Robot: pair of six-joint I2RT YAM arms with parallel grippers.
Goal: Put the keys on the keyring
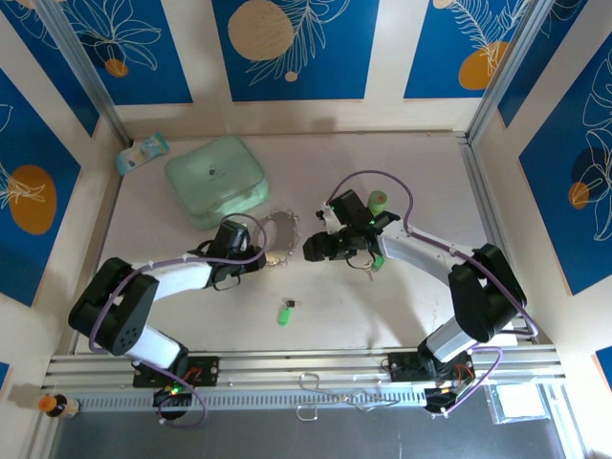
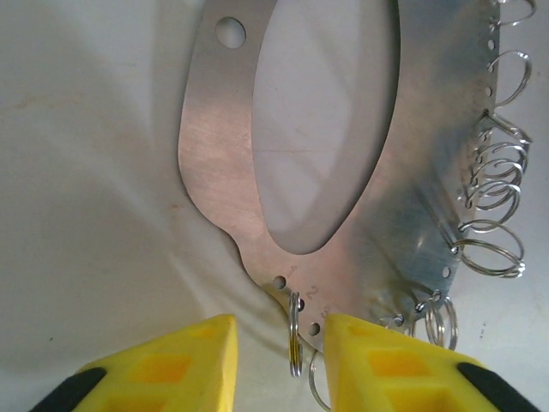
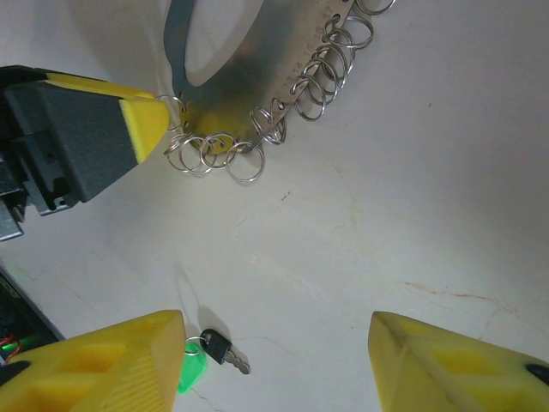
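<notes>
Keyring [image 1: 279, 239]: flat silvery plate w/ an oval cut-out and a row of split rings along one edge. Lies flat mid-table, betw. the two grippers.
L gripper [image 2: 281, 360]: low over the table [image 1: 402, 316], at the keyring's 8 o'clock in top view, pointed at the plate's narrow end.
L fingers [image 2: 163, 369]: yellow pads apart w/ a clear gap. The plate's tip and one split ring [image 2: 295, 336] sit in that gap. The pad on the 3 o'clock side is right at the plate edge, the other is clear of the ring. Not pinching anything.
R gripper [image 3: 279, 360]: at the keyring's 3 o'clock in top view, above the table, nothing betw. the pads.
R fingers [image 3: 455, 360]: spread wide.
Near key [image 1: 285, 313]: on the bare table at the keyring's 6 o'clock, well apart from it, black head and short blade, green tag on its ring. In R wrist view it lies just beside the pad on the 9 o'clock side [image 3: 214, 350], not touched.
2nd key [image 1: 376, 260]: green tag shows beside the R arm, at the R gripper's 4 o'clock. Blade too small to tell.
Green cylinder [image 1: 379, 201]: upright, at the R gripper's 1 o'clock.
Mint box [image 1: 215, 177]: at the keyring's 10 o'clock, near it.
Packet [image 1: 143, 153]: at the box's 10 o'clock, by the far L wall.
</notes>
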